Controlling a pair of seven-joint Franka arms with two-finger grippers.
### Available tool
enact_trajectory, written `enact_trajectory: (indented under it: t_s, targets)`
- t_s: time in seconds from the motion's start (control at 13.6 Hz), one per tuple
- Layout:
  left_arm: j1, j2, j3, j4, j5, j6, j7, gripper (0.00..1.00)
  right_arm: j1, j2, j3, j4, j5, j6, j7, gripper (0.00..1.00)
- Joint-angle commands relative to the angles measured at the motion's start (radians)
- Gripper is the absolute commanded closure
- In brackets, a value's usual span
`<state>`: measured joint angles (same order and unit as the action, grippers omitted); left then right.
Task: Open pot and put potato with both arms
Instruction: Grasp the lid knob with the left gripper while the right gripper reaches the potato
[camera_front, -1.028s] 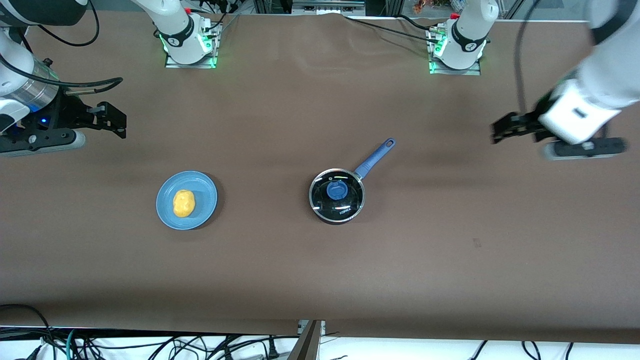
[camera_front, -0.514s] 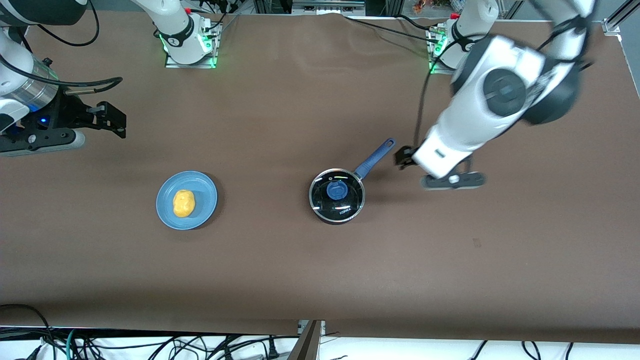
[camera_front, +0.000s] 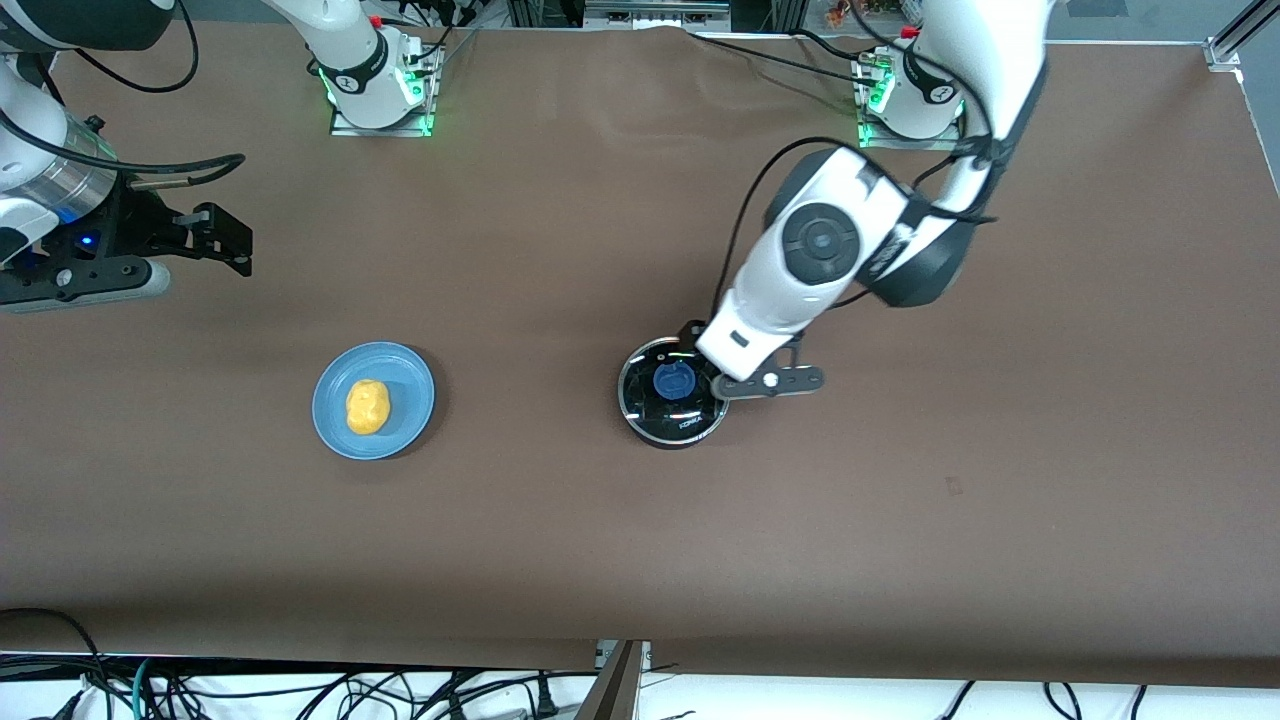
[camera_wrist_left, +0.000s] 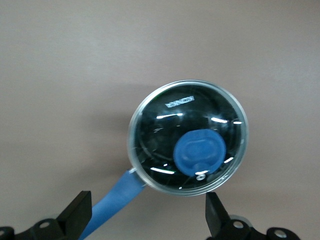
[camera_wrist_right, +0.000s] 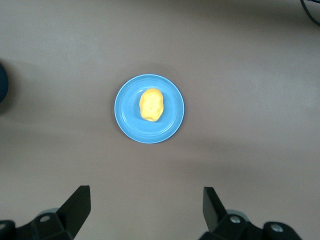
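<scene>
The black pot (camera_front: 660, 415) stands mid-table with its glass lid (camera_front: 650, 395) and blue knob (camera_front: 673, 380) on. My left gripper (camera_front: 704, 358) hangs open over the pot's edge where the handle joins, and the arm hides the handle in the front view. In the left wrist view the lid (camera_wrist_left: 165, 130), knob (camera_wrist_left: 198, 152) and blue handle (camera_wrist_left: 112, 205) show, and the open left gripper (camera_wrist_left: 147, 220) holds nothing. The yellow potato (camera_front: 367, 406) lies on a blue plate (camera_front: 410, 385). My right gripper (camera_front: 225, 240) waits open and empty above the table at the right arm's end. The right wrist view shows this gripper (camera_wrist_right: 145, 207), the potato (camera_wrist_right: 150, 104) and the plate (camera_wrist_right: 130, 125).
The brown table cover (camera_front: 900, 520) is bare around the pot and the plate. The two arm bases (camera_front: 375, 85) stand along the edge farthest from the front camera. Cables hang below the table's nearest edge (camera_front: 300, 690).
My left arm has swung in from the left arm's end of the table to over the pot, now covering the handle. The right arm, the pot and the potato have not moved.
</scene>
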<state>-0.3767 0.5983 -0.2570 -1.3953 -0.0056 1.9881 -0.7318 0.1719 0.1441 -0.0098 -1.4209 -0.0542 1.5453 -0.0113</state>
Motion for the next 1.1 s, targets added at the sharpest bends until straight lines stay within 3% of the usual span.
enact_trajectory:
  t_s: [0.0, 0.59, 1.03]
  targets:
    - [-0.056, 0.107, 0.01, 0.136, 0.071, 0.0, -0.081, 0.0, -0.006, -0.003, -0.001, 0.005, -0.004, -0.013, 0.002, 0.01]
    - [-0.145, 0.224, 0.039, 0.216, 0.143, 0.009, -0.138, 0.0, -0.008, 0.031, -0.007, 0.002, 0.004, 0.022, -0.004, 0.01]
    - [-0.152, 0.25, 0.039, 0.211, 0.176, 0.038, -0.136, 0.0, -0.002, 0.179, -0.006, -0.003, -0.001, 0.018, -0.013, 0.01]
